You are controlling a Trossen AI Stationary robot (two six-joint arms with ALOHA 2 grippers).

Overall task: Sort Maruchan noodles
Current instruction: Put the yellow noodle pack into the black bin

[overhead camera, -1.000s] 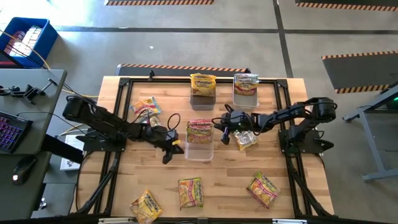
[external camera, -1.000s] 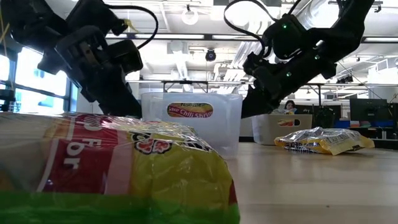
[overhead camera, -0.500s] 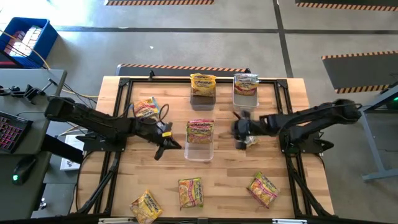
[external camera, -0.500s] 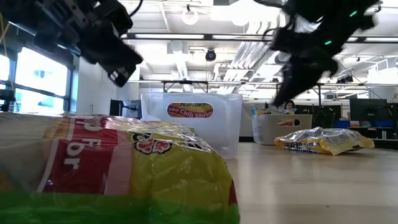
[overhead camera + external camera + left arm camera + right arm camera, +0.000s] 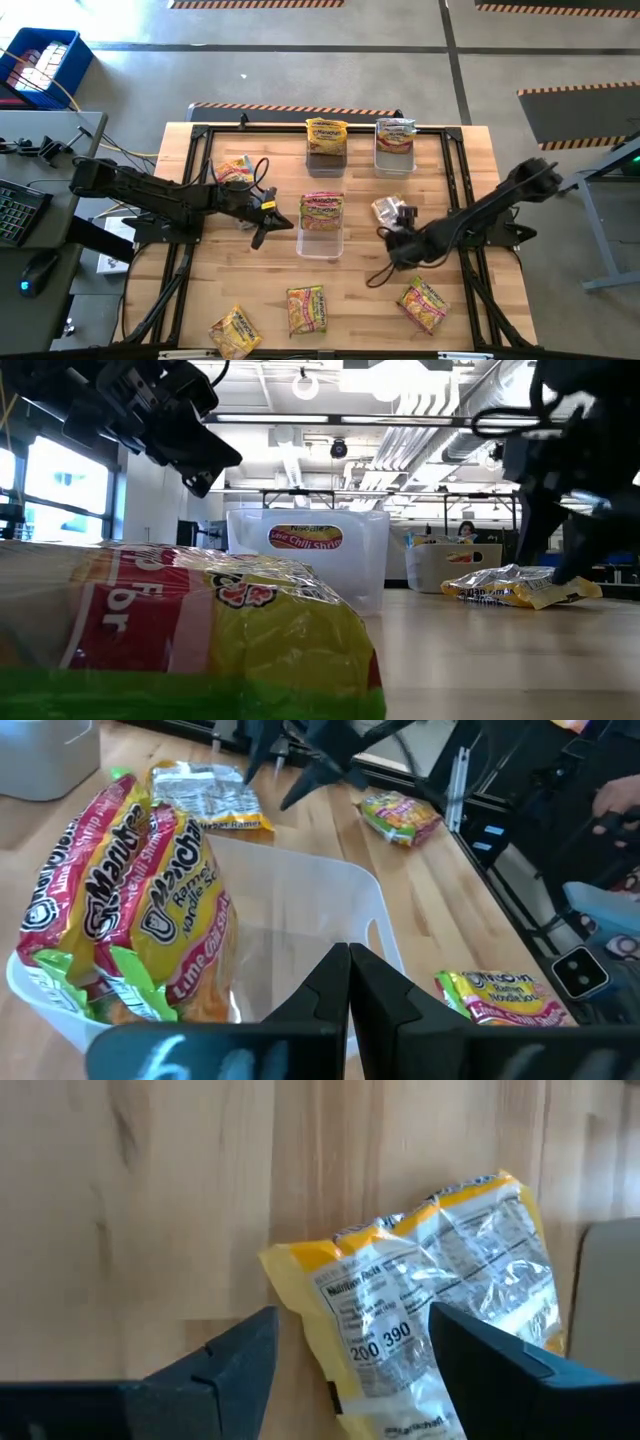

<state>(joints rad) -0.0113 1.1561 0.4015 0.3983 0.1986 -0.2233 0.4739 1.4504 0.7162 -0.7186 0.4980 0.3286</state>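
You can read "Maruchan" on the red-and-yellow packets standing in the clear bin, with "Ramen" and "Lime Chili" below it (smaller print is illegible). The silvery packet back shows "200" and "390". The far bin's label isn't legible.

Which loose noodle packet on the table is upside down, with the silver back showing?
The packet just right of the middle bin. It shows silvery printing, while the other loose packets lie colourful side up.

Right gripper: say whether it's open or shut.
Open. The right gripper has its fingers spread apart above the silver-backed packet, not holding it.
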